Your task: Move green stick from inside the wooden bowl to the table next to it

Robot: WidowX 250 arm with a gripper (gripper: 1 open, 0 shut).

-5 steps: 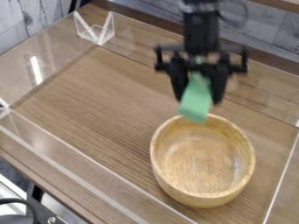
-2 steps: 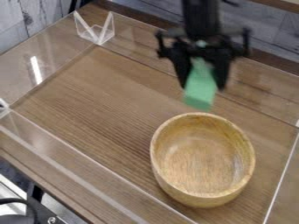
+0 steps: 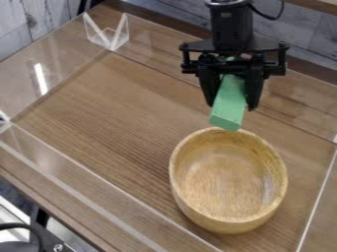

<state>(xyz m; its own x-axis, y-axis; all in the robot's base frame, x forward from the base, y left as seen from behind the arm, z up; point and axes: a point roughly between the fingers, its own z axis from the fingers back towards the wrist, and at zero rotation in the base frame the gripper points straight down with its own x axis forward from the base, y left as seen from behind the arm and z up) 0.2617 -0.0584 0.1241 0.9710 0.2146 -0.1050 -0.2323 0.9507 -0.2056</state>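
One green stick point(image 3: 232, 104): hanging tilted in the upper right of the frame, its upper end pinched in the hand, its lower end pointing down toward the far rim of the bowl, clear of the bowl and of the tabletop.

One wooden bowl point(image 3: 230, 219): round, light tan, sitting in the lower right of the frame; nothing is lying inside it.

One hand point(image 3: 235, 87): black, pointing steeply downward, its two fingers point(image 3: 210, 85) pressing against the stick from either side.

One tabletop point(image 3: 105, 108): brown wood grain, carrying the bowl.

Clear acrylic walls point(image 3: 53, 59): standing along the tabletop's edges, running across the left side and the bottom.
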